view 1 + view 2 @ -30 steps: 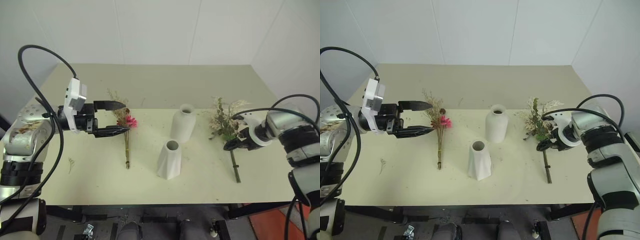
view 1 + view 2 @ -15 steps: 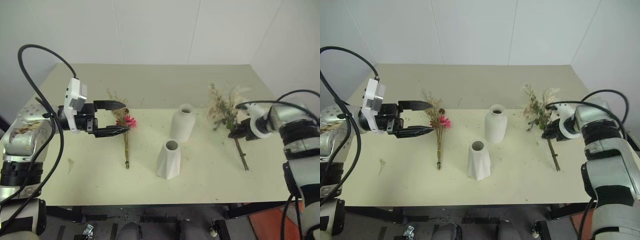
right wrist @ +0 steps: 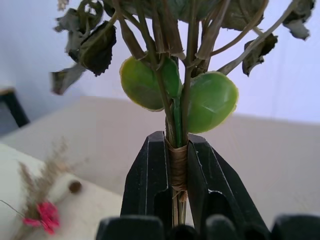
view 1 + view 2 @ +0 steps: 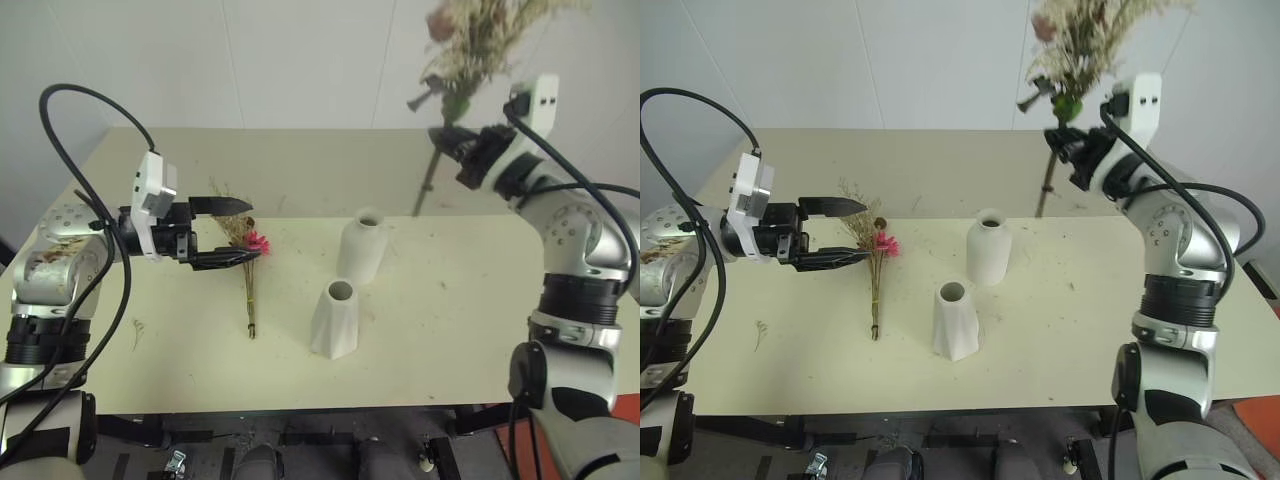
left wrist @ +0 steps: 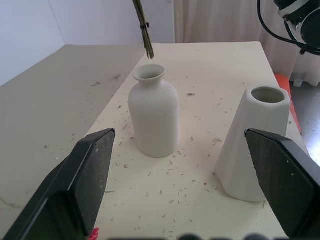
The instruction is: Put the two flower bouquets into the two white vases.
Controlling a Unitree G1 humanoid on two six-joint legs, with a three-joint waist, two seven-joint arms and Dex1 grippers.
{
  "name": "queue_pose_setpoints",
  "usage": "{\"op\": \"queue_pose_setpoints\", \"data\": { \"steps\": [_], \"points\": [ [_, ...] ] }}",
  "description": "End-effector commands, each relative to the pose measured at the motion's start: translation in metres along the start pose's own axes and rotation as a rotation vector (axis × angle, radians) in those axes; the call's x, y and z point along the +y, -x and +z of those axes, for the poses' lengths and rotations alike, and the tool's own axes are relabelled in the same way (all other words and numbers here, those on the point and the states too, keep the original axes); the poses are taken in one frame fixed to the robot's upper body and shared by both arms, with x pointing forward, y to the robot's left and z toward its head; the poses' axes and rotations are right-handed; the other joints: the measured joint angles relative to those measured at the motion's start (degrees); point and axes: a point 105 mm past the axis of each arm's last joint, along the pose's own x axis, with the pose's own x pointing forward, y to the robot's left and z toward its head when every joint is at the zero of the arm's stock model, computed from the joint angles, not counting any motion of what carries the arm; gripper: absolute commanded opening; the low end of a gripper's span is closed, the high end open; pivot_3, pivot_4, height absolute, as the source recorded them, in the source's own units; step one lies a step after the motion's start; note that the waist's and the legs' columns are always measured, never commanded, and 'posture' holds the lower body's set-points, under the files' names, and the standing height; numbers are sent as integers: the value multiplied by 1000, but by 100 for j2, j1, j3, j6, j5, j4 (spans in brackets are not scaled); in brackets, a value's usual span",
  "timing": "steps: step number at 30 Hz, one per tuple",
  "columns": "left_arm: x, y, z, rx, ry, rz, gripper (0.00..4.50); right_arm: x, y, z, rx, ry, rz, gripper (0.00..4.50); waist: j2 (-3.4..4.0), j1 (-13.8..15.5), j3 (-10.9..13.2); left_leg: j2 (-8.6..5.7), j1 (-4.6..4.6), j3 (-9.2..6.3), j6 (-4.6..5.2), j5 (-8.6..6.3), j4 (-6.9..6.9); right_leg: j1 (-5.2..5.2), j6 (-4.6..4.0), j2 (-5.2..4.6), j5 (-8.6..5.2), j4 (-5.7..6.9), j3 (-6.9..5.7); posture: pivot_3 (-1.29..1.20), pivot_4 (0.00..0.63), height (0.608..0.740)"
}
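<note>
We see a pale yellow-green table (image 4: 300,160) speckled with dry plant crumbs, set against plain white panelled walls (image 4: 300,60). Beneath its front edge lies a dark floor (image 4: 130,455), with an orange-red patch (image 4: 625,420) at the right.

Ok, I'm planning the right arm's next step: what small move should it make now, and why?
Probably ease the right gripper sideways and down so the stem tip drops into the bottle-shaped vase. It is shut on the fuller bouquet, held upright above the table, and the left wrist view shows the stem tip hanging just above that vase's open mouth.
</note>
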Motion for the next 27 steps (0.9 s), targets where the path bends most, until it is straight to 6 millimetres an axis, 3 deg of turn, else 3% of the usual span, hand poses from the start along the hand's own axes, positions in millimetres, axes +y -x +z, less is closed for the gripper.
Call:
{"op": "queue_pose_setpoints", "data": {
  "steps": [1, 6, 13, 23, 27],
  "points": [
    [0, 1, 11, -16, -42, -4, 4500, 19, 0, 31, -125, 44, 51, 219, 0, 2, 0, 0, -1, 0, 0, 0, 1, 0, 1, -1, 0, 0, 0, 0, 150, 740],
    [0, 1, 11, -19, -46, -1, 4500, 37, -6, 27, -115, 37, 124, 219, 1, 49, 0, 0, 4, 1, 0, 0, 2, 2, 0, 0, 0, -4, -2, 0, 150, 740],
    [0, 3, 10, -18, -48, 16, 4500, 44, -7, 10, -70, 27, 147, 219, 1, 51, 1, 0, 3, 0, 0, 0, 1, 1, 0, 1, 0, -3, -2, 0, 150, 740],
    [0, 4, 10, -15, -50, 22, 4500, 39, -7, -28, 18, 36, 125, 219, 1, 52, 1, 0, 3, 0, 0, 0, 1, 1, 0, 1, 0, -5, -2, 0, 150, 740],
    [1, 4, 10, -12, -50, 22, 4500, 45, -4, -38, 37, 40, 142, 1511, 1, 52, 1, 1, 4, 0, 0, 0, 1, 1, 0, 1, 0, -8, -2, 0, 150, 740]
  ]
}}
